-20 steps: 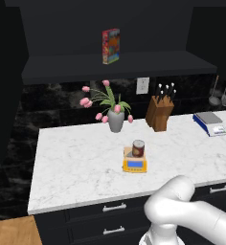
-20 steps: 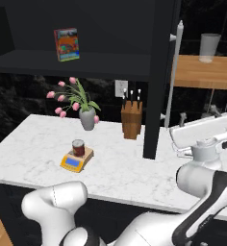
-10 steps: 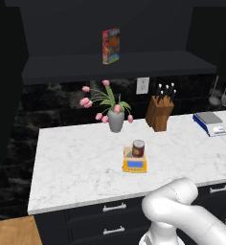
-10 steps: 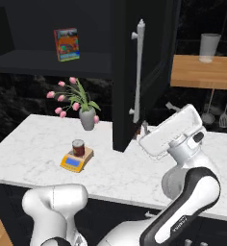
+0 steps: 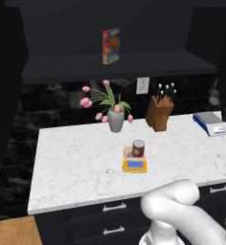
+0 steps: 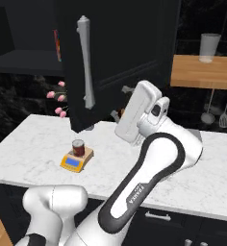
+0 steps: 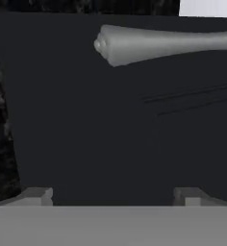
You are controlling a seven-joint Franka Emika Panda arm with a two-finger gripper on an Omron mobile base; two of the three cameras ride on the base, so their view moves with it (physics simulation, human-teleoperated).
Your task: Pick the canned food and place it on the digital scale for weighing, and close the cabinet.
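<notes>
Can on scale, door half swung.
The can [image 5: 138, 148] sits on the scale [image 5: 134, 164]; the pincer [image 7: 113, 194] gapes wide, empty, facing the cabinet [image 6: 120, 57] door; shelf partly hidden.

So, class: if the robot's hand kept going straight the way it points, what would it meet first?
Most likely the panelled face of the large black cabinet door, just below its long silver bar handle. The hand faces it squarely; the gap is hard to judge.
</notes>
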